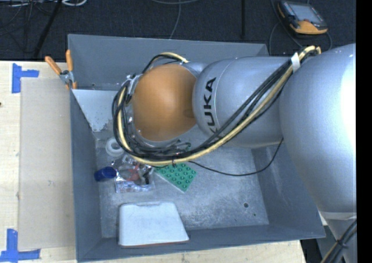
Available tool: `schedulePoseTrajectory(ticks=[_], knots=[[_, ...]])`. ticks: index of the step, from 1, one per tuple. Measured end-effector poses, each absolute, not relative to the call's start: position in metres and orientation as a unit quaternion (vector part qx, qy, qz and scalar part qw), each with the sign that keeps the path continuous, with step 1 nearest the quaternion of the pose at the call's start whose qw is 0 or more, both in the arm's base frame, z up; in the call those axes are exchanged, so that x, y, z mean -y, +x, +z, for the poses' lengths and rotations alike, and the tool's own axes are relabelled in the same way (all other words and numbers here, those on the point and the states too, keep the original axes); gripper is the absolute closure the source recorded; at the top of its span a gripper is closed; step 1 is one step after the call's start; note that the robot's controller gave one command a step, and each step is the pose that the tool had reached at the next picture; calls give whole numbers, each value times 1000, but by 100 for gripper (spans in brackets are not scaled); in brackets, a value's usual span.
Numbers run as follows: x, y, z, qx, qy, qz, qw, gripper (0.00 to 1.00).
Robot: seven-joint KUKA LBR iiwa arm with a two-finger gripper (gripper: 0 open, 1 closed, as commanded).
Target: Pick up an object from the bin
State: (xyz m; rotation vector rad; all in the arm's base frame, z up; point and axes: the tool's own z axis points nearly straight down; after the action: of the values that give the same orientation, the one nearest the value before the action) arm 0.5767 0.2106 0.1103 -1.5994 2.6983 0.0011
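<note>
My gripper (139, 171) pokes out under the orange wrist cover, low in the left half of the bin. It sits right over a small crinkled clear packet (127, 184) with dark and reddish bits. A small blue piece (104, 173) lies just left of it. A green studded plate (179, 175) lies just right of it, partly under the arm. Whether anything is held is hidden by the cover.
A white flat pad (151, 224) lies near the bin's front wall. A small white round thing (113, 147) rests by the left slope. The arm and its cables cover the bin's middle and right back.
</note>
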Motion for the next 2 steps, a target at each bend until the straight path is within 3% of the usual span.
schedulePoseTrajectory(ticks=[1, 2], knots=[[-211, 577, 143, -862, -507, 0, 2, 100], [-212, 578, 149, -864, -504, 1, 1, 100]])
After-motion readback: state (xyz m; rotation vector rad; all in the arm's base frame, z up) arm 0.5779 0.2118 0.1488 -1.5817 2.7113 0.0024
